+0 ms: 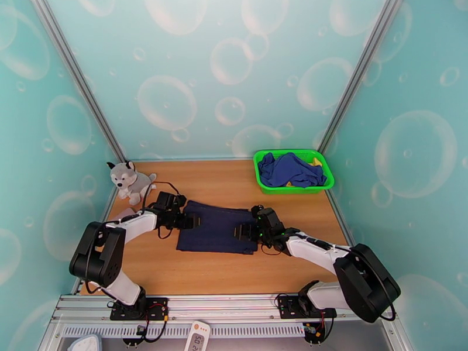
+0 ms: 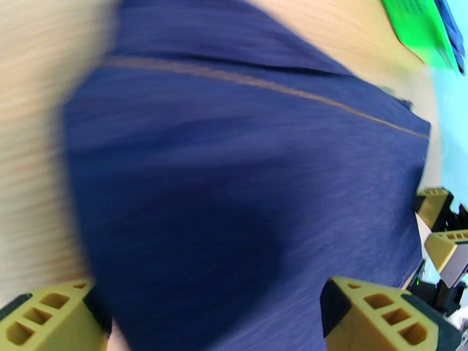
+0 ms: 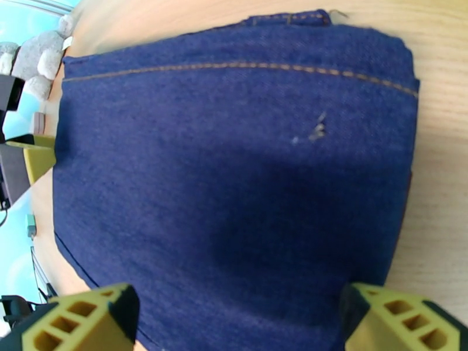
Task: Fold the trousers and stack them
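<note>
Closest to the wrist lenses: yellow latticed fingertips (image 2: pixel 380 314), parked at the bottom corners of each view. Left gripper (image 2: pixel 216 317) spread about as wide as possible, clasping nothing, poised over the left end of the trousers (image 2: pixel 234 188). Right gripper (image 3: pixel 243 320) equally wide and empty, poised over the right end. Contact with the cloth: impossible to tell from these angles.

By size from here:

Teal bubble-print walls (image 1: pixel 234 54) on three sides.

Wooden table (image 1: pixel 234 270), with an aluminium rail (image 1: pixel 234 302) along its near edge.

Two white-and-black arms (image 1: pixel 134 226) reaching inward from that rail, tips facing each other across the denim.

Trousers in dark navy denim, folded into a rough rectangle, lying flat at mid-table between the two grippers and well apart from everything else on the wood.

Green basket (image 1: pixel 286 189) at the far right corner of the table, holding a crumpled royal-blue garment (image 1: pixel 289 169) with a bit of yellow trim at its right side.

Plush husky (image 1: pixel 130 179), grey and white, sitting upright at the far left corner, near the left arm.

Orange seam (image 3: pixel 234 65) running straight across the denim near its far edge.

Pale lint specks (image 3: pixel 316 133) on the top layer, toward the right side.
</note>
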Motion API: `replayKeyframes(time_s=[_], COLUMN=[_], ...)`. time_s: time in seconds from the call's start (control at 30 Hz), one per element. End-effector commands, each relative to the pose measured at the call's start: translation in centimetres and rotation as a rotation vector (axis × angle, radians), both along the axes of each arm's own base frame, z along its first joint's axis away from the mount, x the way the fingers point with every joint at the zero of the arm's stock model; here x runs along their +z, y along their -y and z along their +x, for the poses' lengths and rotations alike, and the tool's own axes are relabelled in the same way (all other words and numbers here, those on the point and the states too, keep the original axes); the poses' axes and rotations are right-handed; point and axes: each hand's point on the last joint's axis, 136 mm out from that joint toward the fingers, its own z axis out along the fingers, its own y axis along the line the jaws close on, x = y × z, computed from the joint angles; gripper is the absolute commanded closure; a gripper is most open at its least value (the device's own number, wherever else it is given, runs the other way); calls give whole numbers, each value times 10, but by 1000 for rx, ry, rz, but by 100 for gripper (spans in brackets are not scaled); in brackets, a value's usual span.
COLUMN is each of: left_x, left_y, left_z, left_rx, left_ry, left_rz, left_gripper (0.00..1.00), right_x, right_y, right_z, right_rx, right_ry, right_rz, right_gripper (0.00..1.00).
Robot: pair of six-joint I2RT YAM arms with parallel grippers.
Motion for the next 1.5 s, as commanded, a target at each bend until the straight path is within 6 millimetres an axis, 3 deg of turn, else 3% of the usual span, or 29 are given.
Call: replayKeyframes(time_s=[0.0, 0.13, 0.17, 0.43, 0.53, 0.93, 1.0, 1.13, 1.27, 1.37, 1.47], left_x=[-7, -13, -5, 19, 38, 159, 168, 162, 135, 113, 96], left_y=[40, 48, 53, 71, 79, 93, 94, 97, 97, 81, 56], left_z=[-28, -34, -25, -15, -6, 71, 89, 131, 180, 211, 229], left_rx=[-103, -103, -104, -74, -81, -17, -7, 15, 36, 86, 130], left_ry=[-102, -127, -98, -82, -60, 108, 134, 136, 132, 106, 80], left_rz=[-112, -104, -108, -135, -158, -30, 6, 51, 59, 61, 66], left_gripper=[5, 14, 20, 84, 100, 100, 100, 100, 100, 100, 100], right_x=[-14, -18, -19, -24, -20, 26, 28, 25, 27, 26, 25], right_y=[6, 7, 6, 1, 1, 32, 38, 43, 46, 48, 49], right_z=[-8, -10, -10, -10, -9, 1, 0, -4, -8, -10, -11], right_rx=[-35, -35, -34, -19, -17, -106, -113, -114, -115, -112, -112], right_ry=[-55, -62, -64, -78, -68, 85, 88, 75, 77, 69, 67], right_rz=[-7, -2, 0, 12, 8, 72, 75, 70, 72, 67, 58], right_gripper=[5, 5, 5, 6, 5, 1, 1, 1, 1, 1, 1])
